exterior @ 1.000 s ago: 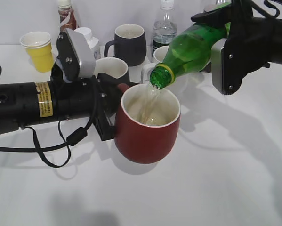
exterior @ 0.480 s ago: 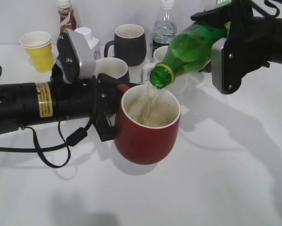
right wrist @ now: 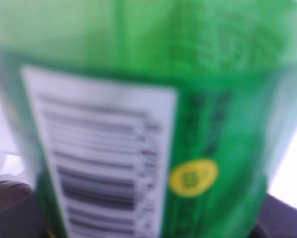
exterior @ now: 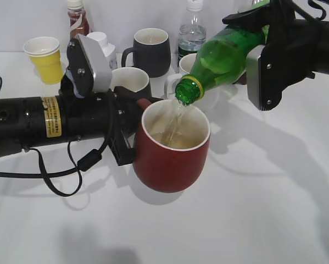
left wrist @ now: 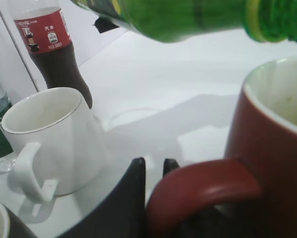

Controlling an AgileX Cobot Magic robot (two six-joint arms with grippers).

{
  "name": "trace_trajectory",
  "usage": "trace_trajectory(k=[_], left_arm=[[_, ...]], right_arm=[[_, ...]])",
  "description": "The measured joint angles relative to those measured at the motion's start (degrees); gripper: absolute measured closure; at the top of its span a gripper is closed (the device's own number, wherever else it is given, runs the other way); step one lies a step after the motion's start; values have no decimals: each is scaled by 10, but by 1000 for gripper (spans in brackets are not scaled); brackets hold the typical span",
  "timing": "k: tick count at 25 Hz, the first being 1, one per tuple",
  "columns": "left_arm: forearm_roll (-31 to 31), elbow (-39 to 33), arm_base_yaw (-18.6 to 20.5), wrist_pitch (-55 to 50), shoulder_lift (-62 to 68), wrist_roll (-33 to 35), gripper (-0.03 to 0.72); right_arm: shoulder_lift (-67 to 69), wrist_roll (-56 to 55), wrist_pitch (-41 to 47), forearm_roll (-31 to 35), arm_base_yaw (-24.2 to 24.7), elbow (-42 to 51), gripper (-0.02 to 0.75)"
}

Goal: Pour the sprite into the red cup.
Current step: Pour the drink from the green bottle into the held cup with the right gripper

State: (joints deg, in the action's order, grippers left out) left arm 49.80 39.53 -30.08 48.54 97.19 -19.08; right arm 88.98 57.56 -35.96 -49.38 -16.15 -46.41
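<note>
The red cup (exterior: 172,157) is held off the table at mid view; its white inside holds pale liquid. My left gripper (exterior: 126,140) is shut on the cup's loop handle (left wrist: 203,191); the cup's rim shows in the left wrist view (left wrist: 272,99). My right gripper (exterior: 266,66) is shut on the sprite (exterior: 222,58), a green bottle tipped neck-down with its yellow neck ring just above the cup's rim. A thin stream runs from the mouth into the cup. The sprite's label and barcode fill the right wrist view (right wrist: 153,119), and its neck crosses the top of the left wrist view (left wrist: 188,17).
Behind stand a yellow paper cup (exterior: 44,58), a black mug (exterior: 151,50), another black mug (exterior: 132,81), a white mug (left wrist: 51,136), a clear water bottle (exterior: 192,32), a dark cola bottle (left wrist: 51,54) and a brown bottle (exterior: 77,19). A black cable (exterior: 60,176) loops under the left arm.
The stream keeps running into the red cup. Bottle, cup and both arms hold nearly the same pose.
</note>
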Motion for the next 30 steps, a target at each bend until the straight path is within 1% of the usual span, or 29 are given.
trace_trajectory(k=[23, 30], left_arm=[[1, 0, 0, -1, 0, 1, 610], [1, 0, 0, 0, 0, 1, 610]], right_arm=[[0, 3, -3, 2, 0, 0, 332], [0, -29, -4, 2, 0, 0, 332]])
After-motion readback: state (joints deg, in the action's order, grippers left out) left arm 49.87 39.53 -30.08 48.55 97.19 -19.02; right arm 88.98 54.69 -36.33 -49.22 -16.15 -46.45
